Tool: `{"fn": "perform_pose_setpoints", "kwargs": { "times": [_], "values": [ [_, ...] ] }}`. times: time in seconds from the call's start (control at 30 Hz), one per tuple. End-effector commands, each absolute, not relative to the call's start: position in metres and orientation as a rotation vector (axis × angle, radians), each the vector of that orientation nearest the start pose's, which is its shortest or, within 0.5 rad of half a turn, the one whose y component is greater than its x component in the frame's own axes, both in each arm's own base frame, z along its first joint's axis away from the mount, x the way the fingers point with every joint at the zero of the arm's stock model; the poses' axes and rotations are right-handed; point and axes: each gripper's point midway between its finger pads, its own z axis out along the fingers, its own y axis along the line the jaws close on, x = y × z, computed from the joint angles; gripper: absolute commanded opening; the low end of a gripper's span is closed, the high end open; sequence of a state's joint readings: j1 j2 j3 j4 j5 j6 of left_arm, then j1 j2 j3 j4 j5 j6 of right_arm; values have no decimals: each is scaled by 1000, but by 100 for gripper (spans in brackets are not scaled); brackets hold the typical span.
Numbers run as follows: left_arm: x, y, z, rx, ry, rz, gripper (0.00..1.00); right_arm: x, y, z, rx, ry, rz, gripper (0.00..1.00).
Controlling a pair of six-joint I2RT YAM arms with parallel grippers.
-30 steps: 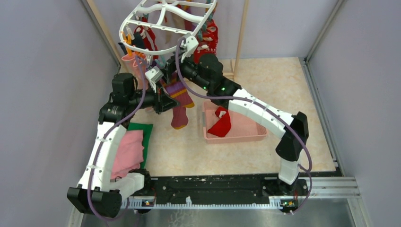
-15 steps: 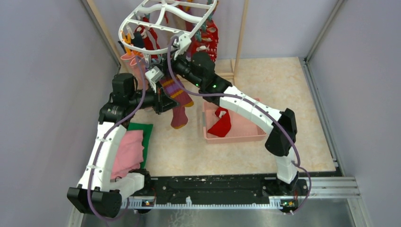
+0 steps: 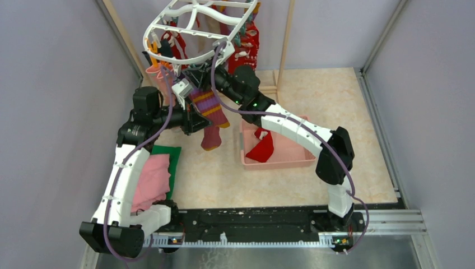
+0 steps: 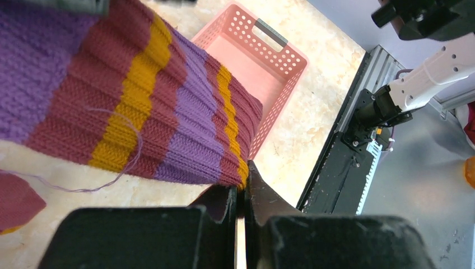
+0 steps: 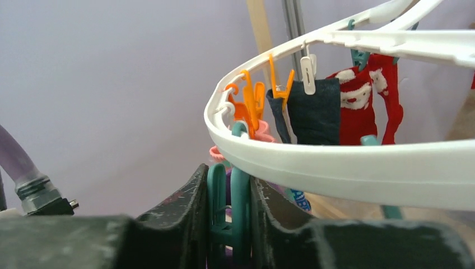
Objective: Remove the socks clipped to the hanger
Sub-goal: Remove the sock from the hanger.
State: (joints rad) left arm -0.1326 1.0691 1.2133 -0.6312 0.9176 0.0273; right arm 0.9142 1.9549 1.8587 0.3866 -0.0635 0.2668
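Little changes on your left: the left end effector (image 4: 241,189) stays pinched shut on the cuff edge of the purple-striped sock (image 4: 140,112), which hangs under the near rim of the hanger (image 5: 336,168), left of the pink basket (image 3: 291,150); your right end effector (image 5: 227,182) has risen to that rim and narrowed onto a teal clip (image 5: 241,196); if its squeeze slips off while the left pulls, the ring may tilt and swing, or the knit stretch; so thin an edge hold could drop the sock onto the bench (image 3: 347,112); no writing is readable.
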Motion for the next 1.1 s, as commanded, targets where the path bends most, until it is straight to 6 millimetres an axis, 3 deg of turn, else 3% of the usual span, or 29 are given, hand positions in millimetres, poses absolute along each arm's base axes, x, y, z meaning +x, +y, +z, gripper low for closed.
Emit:
{"fn": "perform_pose_setpoints", "kwargs": {
  "times": [0.0,0.1,0.5,0.7,0.83,0.87,0.9,0.93,1.07],
  "values": [
    [245,-173,319,732,1834,-986,0,351,474,490,-400,1130,1184,14],
    [247,-172,316,726,1843,-979,0,352,471,490,-391,1142,1216,0],
    [254,-171,296,745,1869,-945,0,346,462,491,-426,1213,1334,0],
    [259,-172,309,740,1830,-939,0,342,457,483,-446,1251,1356,1],
    [259,-173,316,739,1820,-947,0,343,451,474,-418,1284,1331,32],
    [258,-173,316,739,1821,-951,0,343,449,472,-414,1290,1323,49],
    [258,-174,316,739,1822,-954,0,343,447,470,-420,1291,1313,88],
    [257,-174,316,738,1824,-958,0,342,445,469,-426,1292,1302,97],
    [255,-175,316,737,1828,-971,0,332,435,457,-458,1307,1272,99]
  ]
}}
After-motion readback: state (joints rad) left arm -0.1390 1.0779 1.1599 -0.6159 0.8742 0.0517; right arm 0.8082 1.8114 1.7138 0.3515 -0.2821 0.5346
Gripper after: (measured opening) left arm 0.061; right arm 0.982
